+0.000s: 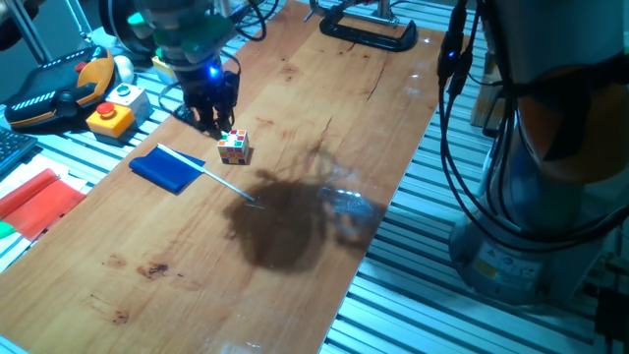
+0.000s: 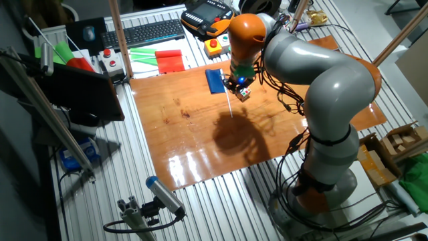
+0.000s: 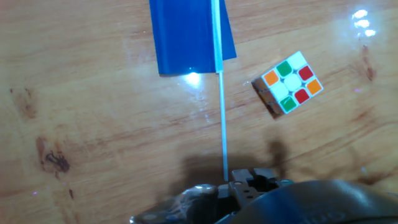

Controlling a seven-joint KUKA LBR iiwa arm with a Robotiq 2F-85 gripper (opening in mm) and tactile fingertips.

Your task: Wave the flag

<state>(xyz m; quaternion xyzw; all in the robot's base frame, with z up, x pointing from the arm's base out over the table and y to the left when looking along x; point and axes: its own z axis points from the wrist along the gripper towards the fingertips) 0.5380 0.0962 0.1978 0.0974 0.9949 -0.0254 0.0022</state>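
Observation:
The flag lies flat on the wooden table: a royal-blue cloth (image 1: 169, 167) with a thin white stick (image 1: 228, 184) running out towards the table's middle. In the hand view the cloth (image 3: 189, 34) is at the top and the stick (image 3: 222, 124) runs down to the hand's dark body at the bottom edge. My gripper (image 1: 216, 126) hangs well above the table, over the free end of the flag's stick and higher than a small multicoloured cube (image 1: 234, 146). Its black fingers appear parted, with nothing between them. From the other side, the gripper (image 2: 239, 84) is just right of the cloth (image 2: 215, 80).
A red flat sheet (image 1: 39, 200) lies off the table's left edge. A yellow box with a red button (image 1: 110, 118) stands behind the flag. A black clamp (image 1: 369, 29) sits at the far end. A keyboard (image 2: 150, 30) and a pendant lie beyond the table.

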